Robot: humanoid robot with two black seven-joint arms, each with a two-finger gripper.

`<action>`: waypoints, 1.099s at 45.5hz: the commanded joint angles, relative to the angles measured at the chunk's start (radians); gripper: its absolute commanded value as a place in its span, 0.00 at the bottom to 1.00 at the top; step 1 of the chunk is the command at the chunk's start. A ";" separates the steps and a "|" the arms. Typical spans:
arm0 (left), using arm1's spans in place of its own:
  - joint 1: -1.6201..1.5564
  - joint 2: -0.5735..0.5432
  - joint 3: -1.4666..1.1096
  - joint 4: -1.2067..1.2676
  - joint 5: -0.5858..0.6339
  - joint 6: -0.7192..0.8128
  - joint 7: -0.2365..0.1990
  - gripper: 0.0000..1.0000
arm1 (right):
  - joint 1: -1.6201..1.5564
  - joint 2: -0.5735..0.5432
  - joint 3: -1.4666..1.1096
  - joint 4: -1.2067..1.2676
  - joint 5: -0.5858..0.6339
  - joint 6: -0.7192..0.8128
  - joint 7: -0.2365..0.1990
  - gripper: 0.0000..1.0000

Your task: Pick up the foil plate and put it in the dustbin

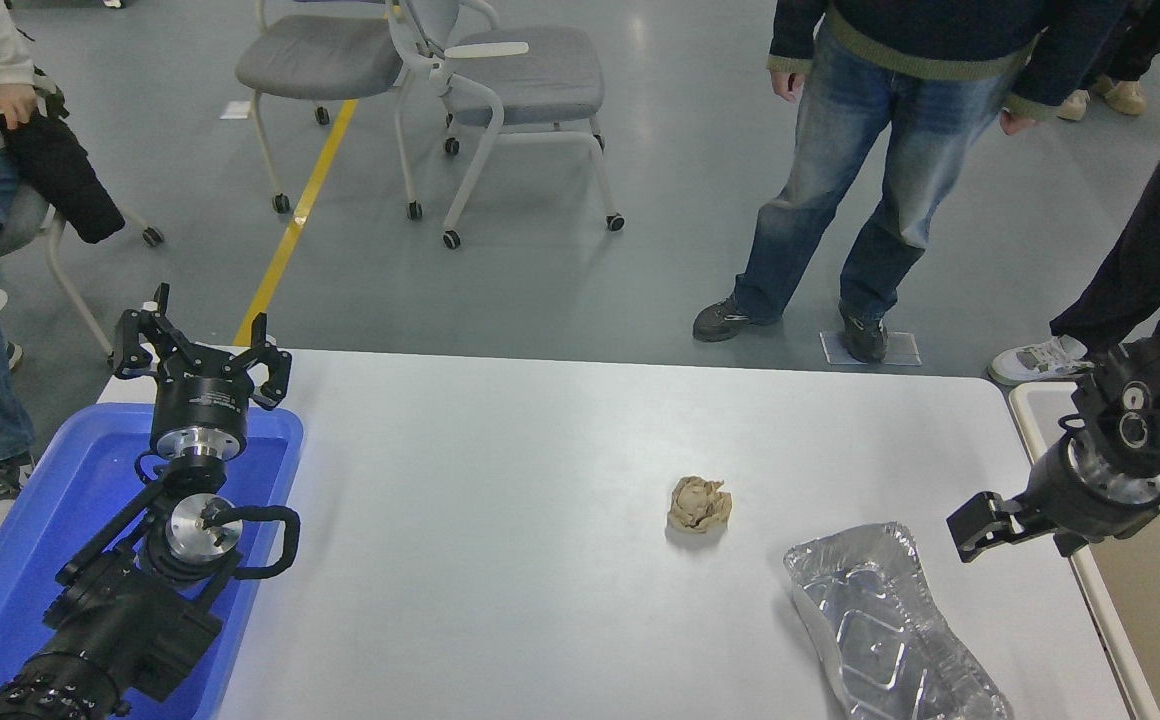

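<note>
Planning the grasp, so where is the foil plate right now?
In the head view, the foil plate lies at the table's near right corner, between the paper ball and the dustbin.

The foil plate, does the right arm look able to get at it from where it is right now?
Probably yes. The right gripper hangs just right of the foil plate, with only bare table between them. The paper ball lies off to the plate's left, out of the way.
</note>
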 commanded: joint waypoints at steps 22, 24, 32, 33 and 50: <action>0.000 0.001 0.000 0.000 0.000 0.000 -0.001 0.99 | -0.230 0.026 0.096 -0.107 -0.094 -0.088 0.002 1.00; 0.000 0.001 0.000 0.000 0.000 0.000 -0.001 0.99 | -0.238 0.039 0.111 -0.107 -0.094 -0.094 0.002 1.00; 0.000 0.001 0.001 0.000 0.000 0.000 -0.001 0.99 | -0.244 0.050 0.125 -0.107 -0.093 -0.098 0.000 1.00; 0.000 0.001 0.000 0.000 0.000 0.000 0.001 0.99 | -0.244 0.050 0.128 -0.107 -0.093 -0.098 0.002 1.00; 0.000 0.001 0.000 0.000 0.000 0.000 0.001 0.99 | -0.255 0.064 0.130 -0.110 -0.093 -0.098 0.000 1.00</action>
